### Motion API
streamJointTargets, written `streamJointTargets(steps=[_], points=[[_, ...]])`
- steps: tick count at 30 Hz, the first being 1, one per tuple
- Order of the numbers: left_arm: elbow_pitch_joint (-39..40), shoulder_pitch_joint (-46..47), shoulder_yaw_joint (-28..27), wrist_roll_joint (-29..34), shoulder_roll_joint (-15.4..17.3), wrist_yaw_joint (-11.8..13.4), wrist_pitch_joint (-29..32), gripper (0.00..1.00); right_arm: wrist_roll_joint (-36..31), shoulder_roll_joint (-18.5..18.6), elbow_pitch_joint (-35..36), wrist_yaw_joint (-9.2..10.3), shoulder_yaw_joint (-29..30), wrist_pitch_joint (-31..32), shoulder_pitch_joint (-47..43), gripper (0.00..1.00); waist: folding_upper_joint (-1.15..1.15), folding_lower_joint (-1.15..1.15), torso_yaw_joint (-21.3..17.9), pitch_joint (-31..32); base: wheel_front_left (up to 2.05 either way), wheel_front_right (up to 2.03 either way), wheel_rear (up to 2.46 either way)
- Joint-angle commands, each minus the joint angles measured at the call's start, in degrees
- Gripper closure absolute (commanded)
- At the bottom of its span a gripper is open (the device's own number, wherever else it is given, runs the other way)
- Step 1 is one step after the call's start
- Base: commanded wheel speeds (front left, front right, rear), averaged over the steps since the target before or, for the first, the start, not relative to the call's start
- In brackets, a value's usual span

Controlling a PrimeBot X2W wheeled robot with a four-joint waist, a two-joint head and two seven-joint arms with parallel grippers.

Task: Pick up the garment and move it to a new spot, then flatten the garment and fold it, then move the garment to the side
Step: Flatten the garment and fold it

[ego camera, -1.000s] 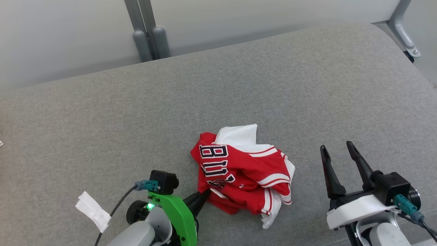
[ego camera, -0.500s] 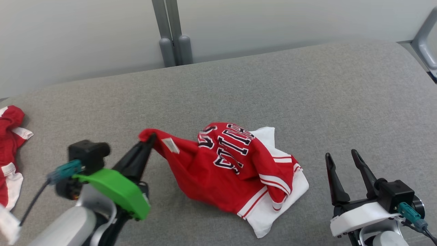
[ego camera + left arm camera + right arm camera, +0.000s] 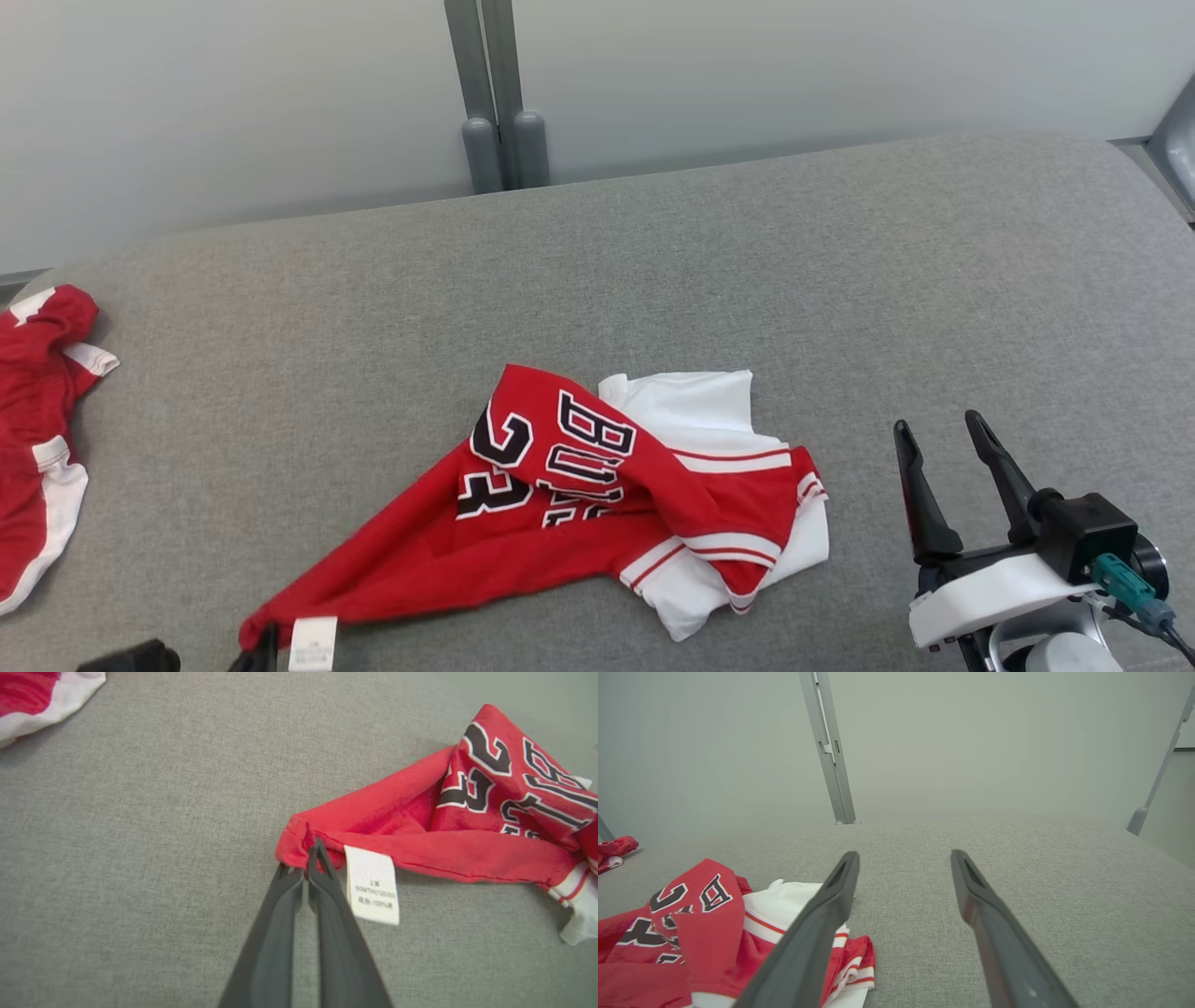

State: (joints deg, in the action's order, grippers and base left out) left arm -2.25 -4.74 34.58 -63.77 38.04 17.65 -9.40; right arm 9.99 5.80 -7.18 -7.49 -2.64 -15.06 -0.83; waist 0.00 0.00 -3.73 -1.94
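You get bright, even, diffuse light. Soft, faint shadows hug the garment (image 3: 560, 532). Nearest you, below it, the left pincer (image 3: 306, 861) base blurs.

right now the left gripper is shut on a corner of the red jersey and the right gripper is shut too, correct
Not the last part: the right gripper is open, its jaws well apart, as the right wrist view shows. The left gripper is shut on a corner of the red jersey.
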Motion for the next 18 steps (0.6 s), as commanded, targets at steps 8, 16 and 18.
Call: streamJointTargets(steps=[8, 16, 18], points=[[2.96, -5.74, -0.22, -0.72, 2.56, 6.73, 2.35, 0.00, 0.26, 0.33, -0.16, -0.01, 0.24, -0.21, -1.22, 0.00, 0.00, 0.00, -0.56, 1.21, 0.00, 0.00, 0.00], [21.78, 4.07, 5.33, 9.94, 7.90, 10.93, 8.86, 0.00, 0.13, -0.24, -0.01, -0.01, 0.06, -0.21, -0.23, 0.00, 0.00, 0.00, -0.71, 0.58, 0.00, 0.00, 0.00], [23.05, 10.19, 9.11, 13.76, 5.56, 9.31, 12.40, 0.00, 0.18, -0.31, -0.02, -0.01, -0.30, -0.21, 0.70, 0.00, 0.00, 0.00, -1.06, -0.13, 0.00, 0.00, 0.00]])
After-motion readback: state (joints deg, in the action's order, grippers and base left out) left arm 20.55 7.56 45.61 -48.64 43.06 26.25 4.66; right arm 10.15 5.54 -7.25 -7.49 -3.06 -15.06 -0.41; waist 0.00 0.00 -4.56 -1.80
